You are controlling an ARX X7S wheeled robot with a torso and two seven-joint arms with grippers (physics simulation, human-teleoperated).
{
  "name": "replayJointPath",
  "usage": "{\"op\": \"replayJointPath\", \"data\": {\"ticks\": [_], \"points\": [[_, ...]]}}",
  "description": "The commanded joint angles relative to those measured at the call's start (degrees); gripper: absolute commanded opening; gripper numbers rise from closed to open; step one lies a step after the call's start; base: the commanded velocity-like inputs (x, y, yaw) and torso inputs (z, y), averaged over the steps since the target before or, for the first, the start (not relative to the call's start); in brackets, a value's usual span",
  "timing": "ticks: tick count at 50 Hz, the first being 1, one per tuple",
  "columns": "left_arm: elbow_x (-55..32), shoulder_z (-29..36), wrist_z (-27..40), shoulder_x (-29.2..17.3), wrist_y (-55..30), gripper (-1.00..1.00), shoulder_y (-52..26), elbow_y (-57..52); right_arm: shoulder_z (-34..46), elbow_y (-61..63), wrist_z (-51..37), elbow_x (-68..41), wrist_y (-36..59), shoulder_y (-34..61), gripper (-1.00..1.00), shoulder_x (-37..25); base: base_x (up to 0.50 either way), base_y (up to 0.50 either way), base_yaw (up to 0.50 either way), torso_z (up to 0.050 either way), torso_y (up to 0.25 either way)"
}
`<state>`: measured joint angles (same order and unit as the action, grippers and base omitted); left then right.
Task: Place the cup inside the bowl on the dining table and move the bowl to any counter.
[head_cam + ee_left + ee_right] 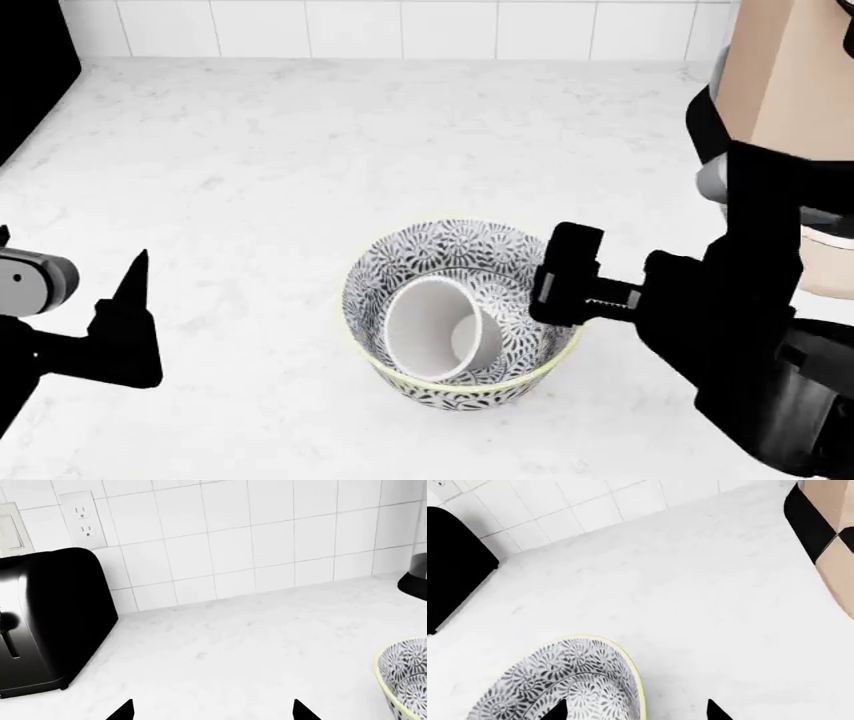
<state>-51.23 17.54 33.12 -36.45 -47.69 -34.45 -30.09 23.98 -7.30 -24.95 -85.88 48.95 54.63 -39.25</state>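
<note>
Head view shows the bowl (457, 312), cup (441, 330) tipped inside, resting mid-worktop (400, 130) at the right gripper (558, 285), jaws apart around its rim; left gripper (127, 320) open, farther off.

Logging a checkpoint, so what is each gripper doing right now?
Left gripper: open, holding nothing, over the counter.
Right gripper: open, its fingertips either side of the rim of the bowl, which holds the cup.

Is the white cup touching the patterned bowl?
Touching. The head view shows the cup lying tilted inside the bowl, its side resting against the bowl's inner wall with no gap.
</note>
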Motion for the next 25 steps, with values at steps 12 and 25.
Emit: {"op": "replayJointPath", "data": {"ticks": [12,25], "points": [[9.55,6.26,-0.42,3.48,2.85,1.0,-5.56,6.69,5.15,14.01,2.84,35.06,-24.92,-8.15,1.0,-3.56,0.0,0.0,0.0,0.0,0.0],[9.6,4.58,1.0,5.19,5.96,1.0,-3.53,7.85,4.9,14.83,4.04,33.56,-27.98,-11.0,1.0,-1.13,0.0,0.0,0.0,0.0,0.0]]}}
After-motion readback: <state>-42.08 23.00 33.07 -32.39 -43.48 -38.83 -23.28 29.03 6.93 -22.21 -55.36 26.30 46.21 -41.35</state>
